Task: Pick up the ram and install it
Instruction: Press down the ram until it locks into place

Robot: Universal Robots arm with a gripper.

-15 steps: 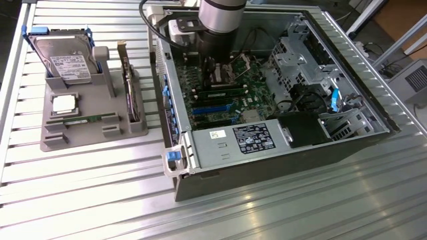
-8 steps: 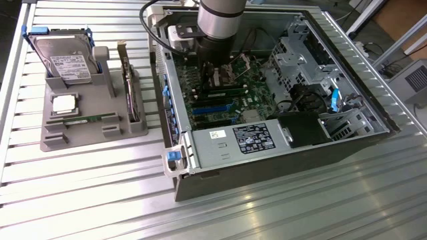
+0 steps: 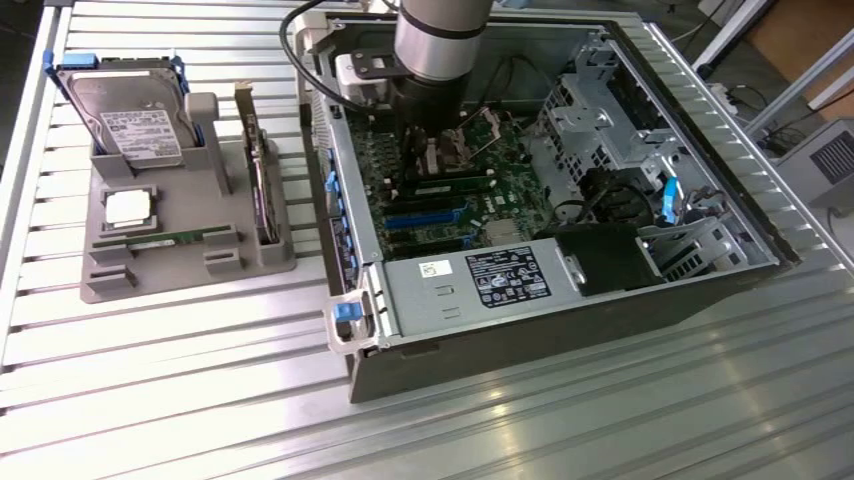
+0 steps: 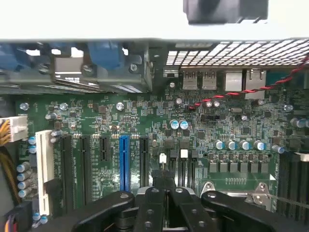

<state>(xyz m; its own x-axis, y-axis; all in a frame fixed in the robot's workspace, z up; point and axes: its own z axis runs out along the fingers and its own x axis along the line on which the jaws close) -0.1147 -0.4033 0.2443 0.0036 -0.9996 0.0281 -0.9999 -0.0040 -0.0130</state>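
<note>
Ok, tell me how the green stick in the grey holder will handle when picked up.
The green stick looks like a thin flat board: probably stiff and light. It stands on edge in the grey holder's slots, so it is unlikely to roll. It seems to be a bare circuit board, so it is likely fragile under bending.

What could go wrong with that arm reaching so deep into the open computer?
1. The shut fingers sit low over the motherboard. A small drop or sideways slip could knock its slots or its small capacitors.
2. The arm stands close to the case wall, and its black cable loops beside that edge. The cable might snag there.
</note>
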